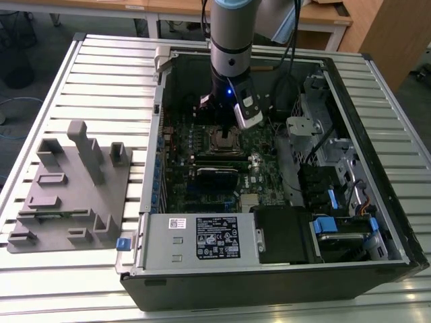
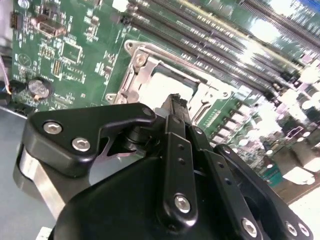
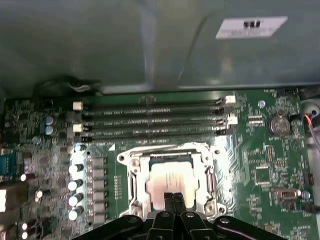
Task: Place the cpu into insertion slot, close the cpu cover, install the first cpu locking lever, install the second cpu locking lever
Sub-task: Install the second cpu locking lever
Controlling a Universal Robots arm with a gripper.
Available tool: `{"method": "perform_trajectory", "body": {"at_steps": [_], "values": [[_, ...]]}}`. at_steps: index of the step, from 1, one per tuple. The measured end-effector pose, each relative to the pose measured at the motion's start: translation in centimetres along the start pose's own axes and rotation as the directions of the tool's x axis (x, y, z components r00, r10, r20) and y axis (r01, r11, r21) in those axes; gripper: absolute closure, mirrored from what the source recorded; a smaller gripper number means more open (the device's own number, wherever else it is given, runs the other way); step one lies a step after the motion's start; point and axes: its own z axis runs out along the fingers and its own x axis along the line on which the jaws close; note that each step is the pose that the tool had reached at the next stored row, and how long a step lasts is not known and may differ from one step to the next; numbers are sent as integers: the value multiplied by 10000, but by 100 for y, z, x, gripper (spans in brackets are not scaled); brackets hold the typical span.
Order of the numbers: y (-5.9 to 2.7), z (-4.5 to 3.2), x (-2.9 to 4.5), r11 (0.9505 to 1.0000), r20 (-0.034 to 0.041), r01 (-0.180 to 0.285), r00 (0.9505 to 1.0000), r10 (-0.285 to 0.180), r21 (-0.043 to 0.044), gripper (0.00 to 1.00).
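Exterior view: An open computer case point(image 1: 283, 256) lies on its side on a ribbed metal surface point(image 1: 101, 74). The arm point(image 1: 232, 40) descends into the case from the far edge. The case walls enclose the green circuit board point(image 1: 202, 168) on all sides; a drive cage point(image 1: 316, 128) stands toward the exterior view's right and a power supply point(image 1: 202, 239) along the near edge. The insertion slot point(image 1: 224, 140) sits just below the arm's tip, with open board around it. A grey fixture block point(image 1: 71, 188) rests on the surface at the exterior view's left, well apart from the case.

Second wrist view: The pincer point(image 2: 175, 105) has its black fingers point(image 2: 179, 150) drawn together to a narrow tip, with nothing visible between them. The tip stands over the edge of the insertion slot point(image 2: 145, 70). The cpu point(image 2: 167, 82) lies flat in the slot, pale metal top upward. Long black card slots point(image 2: 210, 45) run beside the socket.

First wrist view: The cpu point(image 3: 171, 180) is seated square inside the insertion slot point(image 3: 131, 165), edges parallel to the socket rim. The silvery rim surrounds it on all sides. The pincer point(image 3: 174, 199) tip is narrow, touching or just above the cpu's near edge; which one cannot be told. Four long card slots point(image 3: 150, 120) run parallel to the socket's far edge, with the grey case wall point(image 3: 100, 40) beyond.
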Motion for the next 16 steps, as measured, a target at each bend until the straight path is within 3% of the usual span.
{"method": "perform_trajectory", "body": {"at_steps": [2,4,5,9,16], "values": [[23,3,-6,9999,9,10,10000,-10,134,90],[40,6,-9,9993,25,27,10000,-28,381,90],[50,7,-9,9989,32,33,10000,-34,463,90],[96,16,-18,9987,34,36,10000,-38,499,90],[101,18,-30,9987,34,35,10000,-37,500,90]]}}
